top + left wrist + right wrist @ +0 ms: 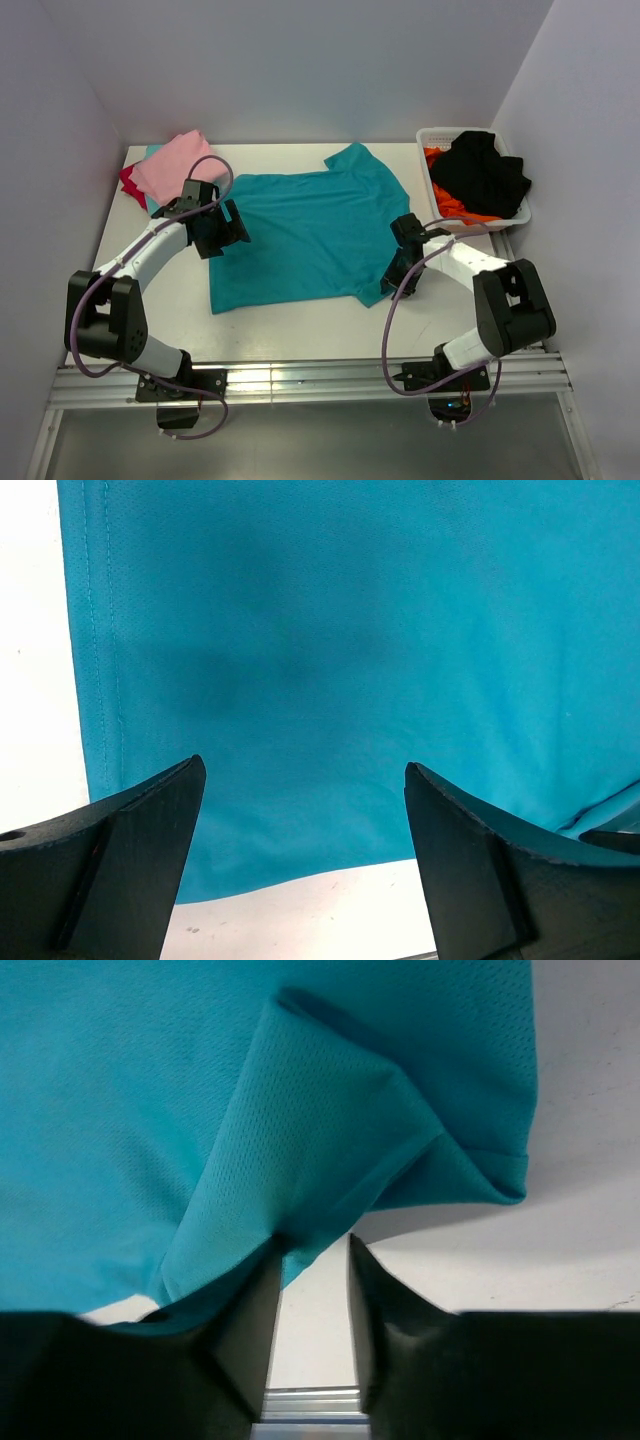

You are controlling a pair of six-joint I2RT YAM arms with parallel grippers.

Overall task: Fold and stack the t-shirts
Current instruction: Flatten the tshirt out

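Note:
A teal t-shirt [300, 235] lies spread flat across the middle of the table, one sleeve pointing to the back. My left gripper [235, 228] hovers over its left edge, open wide; in the left wrist view the gripper [303, 764] has the shirt's [350, 630] hemmed corner and bare table between its fingers. My right gripper [395, 282] is at the shirt's near right corner. In the right wrist view it [313, 1240] shows narrowly parted jaws, a fold of the shirt [300, 1120] beneath the left finger [250, 1310], and table visible through the gap.
At the back left lies a pile of folded shirts: pink [175, 165] on top, red [130, 185] and lighter teal [152, 152] peeking out under it. A white mesh basket [440, 133] at the back right holds black [480, 170] and orange cloth [450, 205]. Walls enclose three sides.

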